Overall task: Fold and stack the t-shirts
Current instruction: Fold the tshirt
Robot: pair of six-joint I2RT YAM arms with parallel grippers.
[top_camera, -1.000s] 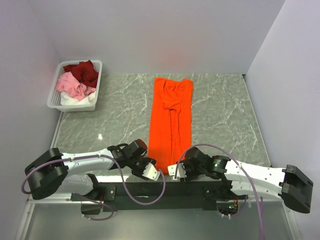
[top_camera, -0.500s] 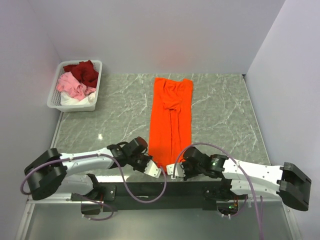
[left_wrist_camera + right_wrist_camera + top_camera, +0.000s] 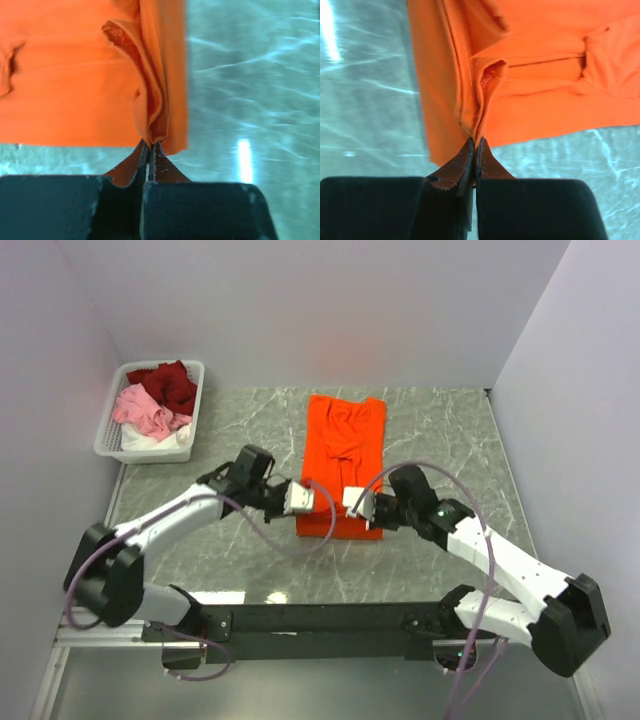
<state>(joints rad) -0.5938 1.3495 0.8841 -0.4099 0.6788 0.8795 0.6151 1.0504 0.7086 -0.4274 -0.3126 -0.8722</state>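
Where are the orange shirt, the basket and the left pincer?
orange shirt (image 3: 345, 435), top view, on its flat far half.
basket (image 3: 140, 454), top view, on its near wall.
left pincer (image 3: 150, 145), left wrist view, between its fingertips, shut on the shirt's edge.

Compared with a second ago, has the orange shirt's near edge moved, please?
Yes. The orange shirt now ends farther from the front rail, nearer the back wall.

T-shirt (image 3: 345, 445) on table (image 3: 450, 470) between left claw (image 3: 308, 498) and right claw (image 3: 351, 503), basket (image 3: 108, 443) far left behind
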